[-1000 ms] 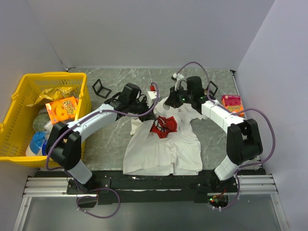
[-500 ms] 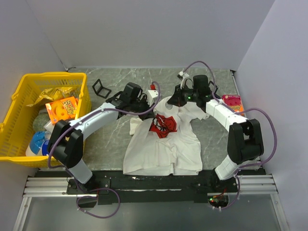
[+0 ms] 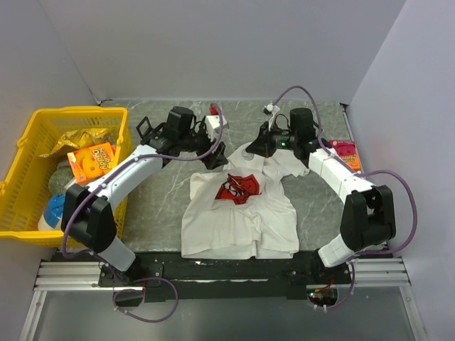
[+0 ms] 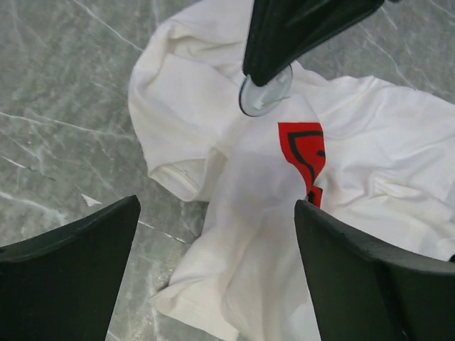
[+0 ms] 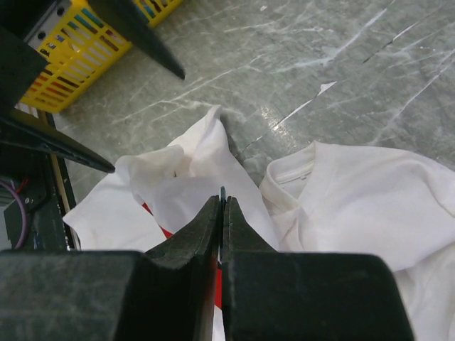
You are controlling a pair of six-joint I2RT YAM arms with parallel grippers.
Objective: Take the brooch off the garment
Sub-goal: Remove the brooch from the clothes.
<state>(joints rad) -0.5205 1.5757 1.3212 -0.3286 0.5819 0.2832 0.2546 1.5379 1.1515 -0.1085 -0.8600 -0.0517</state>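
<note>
The garment (image 3: 238,213), a white T-shirt with a red print (image 3: 240,187), lies rumpled on the grey marble table between the arms. My right gripper (image 3: 260,148) hovers over the collar end, shut on the brooch (image 4: 264,97), a small clear round disc pinched at its fingertips. In the right wrist view only the brooch's thin edge (image 5: 222,192) shows between the shut jaws of that gripper (image 5: 222,204). My left gripper (image 3: 215,153) stands wide open above the shirt's left sleeve (image 4: 178,135), its fingers (image 4: 67,273) holding nothing.
A yellow basket (image 3: 21,170) full of packets stands at the left table edge. Two small black frames (image 3: 149,129) (image 3: 313,131) lie at the back. A pink and orange packet (image 3: 343,153) lies at the right. Walls close in on three sides.
My left gripper has opened, let go of the shirt and risen a little. The shirt's chest has settled flatter. The right gripper has edged up, staying shut.
</note>
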